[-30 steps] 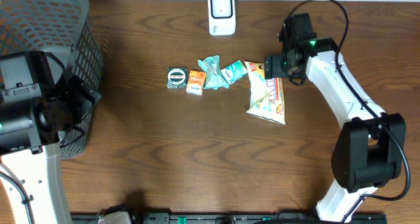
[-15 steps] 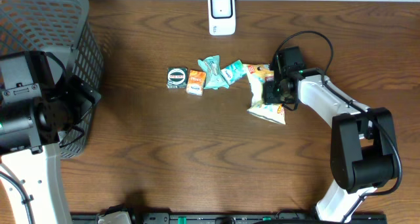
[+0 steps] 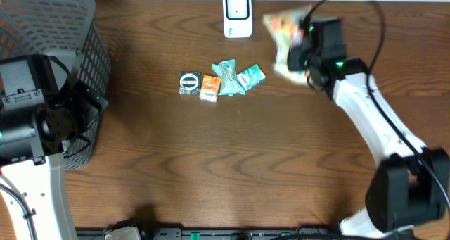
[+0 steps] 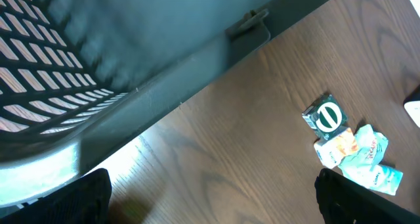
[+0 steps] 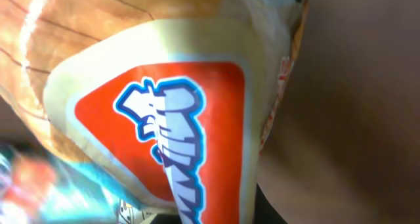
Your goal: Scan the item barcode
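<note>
Left gripper (image 4: 210,207) stands wide open on nothing, the grey basket (image 4: 98,66) close beyond its fingers and four small packets (image 3: 219,81) well off to their right. Right gripper (image 3: 301,48) is closed on the snack bag (image 3: 283,30), which juts from its fingers toward the white scanner (image 3: 238,15), just beside it

The right arm stretches forward, raised, its right gripper (image 3: 297,48) clamped tight on the snack bag (image 3: 281,25). The left arm stays high at the side, left gripper (image 4: 223,207) spread wide.
</note>
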Robot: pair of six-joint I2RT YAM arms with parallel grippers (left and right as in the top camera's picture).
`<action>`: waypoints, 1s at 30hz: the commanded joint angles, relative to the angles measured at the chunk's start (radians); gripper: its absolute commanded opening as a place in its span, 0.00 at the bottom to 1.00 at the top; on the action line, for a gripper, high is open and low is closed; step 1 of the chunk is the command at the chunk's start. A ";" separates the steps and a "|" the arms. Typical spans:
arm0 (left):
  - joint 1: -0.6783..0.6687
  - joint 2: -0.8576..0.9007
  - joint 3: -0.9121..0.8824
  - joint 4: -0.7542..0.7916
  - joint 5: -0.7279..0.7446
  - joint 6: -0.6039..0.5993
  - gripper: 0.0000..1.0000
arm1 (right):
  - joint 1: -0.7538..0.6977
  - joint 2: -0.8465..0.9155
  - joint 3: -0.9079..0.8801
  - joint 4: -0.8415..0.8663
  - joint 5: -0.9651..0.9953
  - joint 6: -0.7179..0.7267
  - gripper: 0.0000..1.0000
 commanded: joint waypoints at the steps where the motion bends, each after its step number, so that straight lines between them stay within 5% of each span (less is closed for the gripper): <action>1: 0.006 -0.005 0.011 -0.003 -0.006 -0.004 0.98 | 0.028 -0.002 0.019 0.089 0.025 0.013 0.01; 7: 0.006 -0.005 0.011 -0.003 -0.006 -0.004 0.98 | 0.101 0.174 0.097 0.406 0.102 0.024 0.01; 18: 0.006 -0.005 0.011 -0.003 -0.006 -0.004 0.98 | 0.158 0.708 0.852 0.132 0.098 -0.109 0.01; 25: 0.006 -0.005 0.011 -0.003 -0.006 -0.004 0.98 | 0.167 0.771 0.887 0.234 0.248 -0.126 0.02; 30: 0.006 -0.005 0.011 -0.003 -0.006 -0.004 0.98 | 0.115 0.725 0.887 0.154 0.482 -0.145 0.01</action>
